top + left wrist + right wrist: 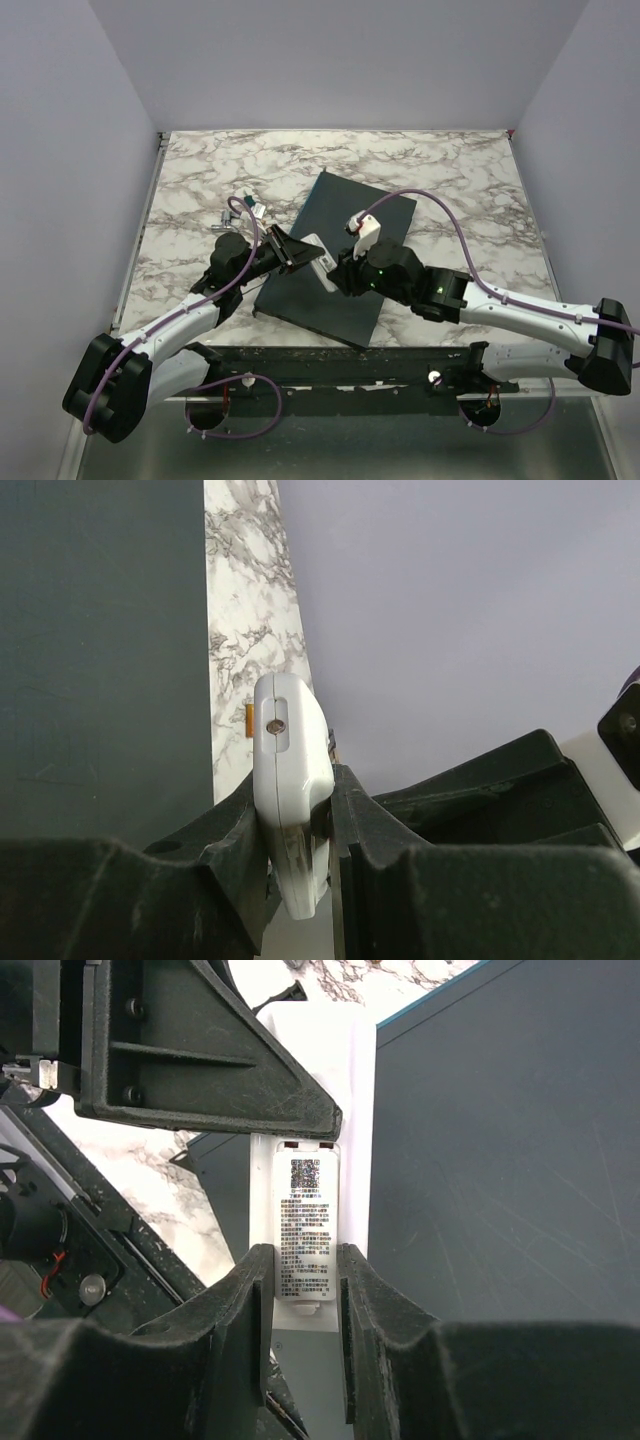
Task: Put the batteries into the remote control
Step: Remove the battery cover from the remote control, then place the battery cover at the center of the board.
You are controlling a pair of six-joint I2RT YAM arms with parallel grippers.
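Observation:
The white remote control (318,256) is held above the dark grey slab (350,215). My left gripper (298,252) is shut on it; the left wrist view shows it end-on and edge-up (290,770) between the fingers (230,830). My right gripper (336,270) meets it from the right. In the right wrist view its jaws (303,1260) close on the labelled battery cover (305,1220) on the remote's back (358,1140). A small orange sliver (248,720) shows at the remote's edge; I cannot tell whether it is a battery. No other battery shows.
The slab lies tilted on the marble table (450,170). Small loose bits (247,207) lie on the table at the back left, beyond my left arm. Grey walls close in the table on three sides.

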